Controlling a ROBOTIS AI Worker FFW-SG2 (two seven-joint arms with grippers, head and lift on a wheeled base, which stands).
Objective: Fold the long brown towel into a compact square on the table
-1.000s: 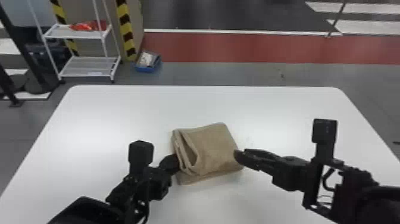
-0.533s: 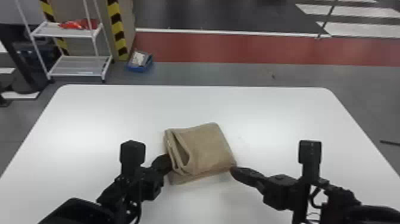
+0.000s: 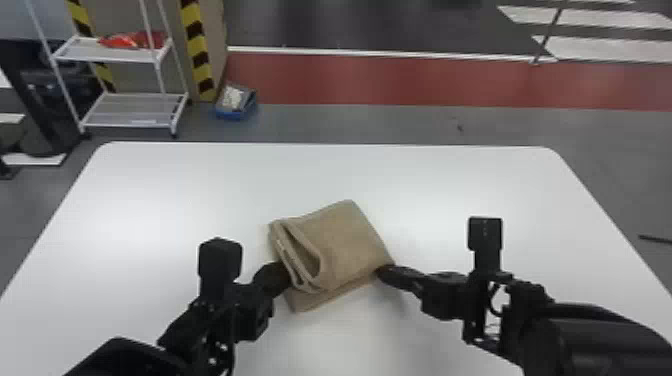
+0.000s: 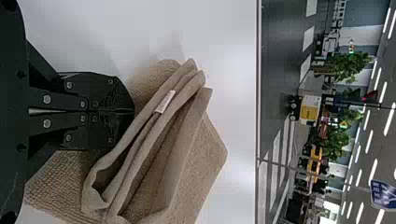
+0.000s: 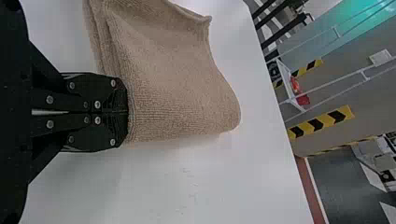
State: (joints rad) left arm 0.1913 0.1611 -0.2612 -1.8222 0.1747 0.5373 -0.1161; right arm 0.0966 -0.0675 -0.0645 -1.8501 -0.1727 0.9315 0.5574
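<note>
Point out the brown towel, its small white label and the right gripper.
Brown towel [image 3: 350, 242]: head view, on the folded towel's flat upper face.
White label [image 4: 165, 102]: left wrist view, on the label's middle.
Right gripper [image 5: 126, 112]: right wrist view, at the shut fingertips, where they meet.

Item: brown towel [image 5: 173, 88], folded, upper centre of frame, on white table [image 5: 229, 179] — right gripper [image 3: 381, 271] at frame's edge, fingers together, tips against towel; black-and-yellow striping [image 5: 322, 123] beyond.

Brown towel [image 3: 350, 240] of rough, matt cloth; smooth table [image 3: 425, 180] with soft gloss; metal screws [image 4: 46, 99] on matt left gripper [image 3: 281, 278]
</note>
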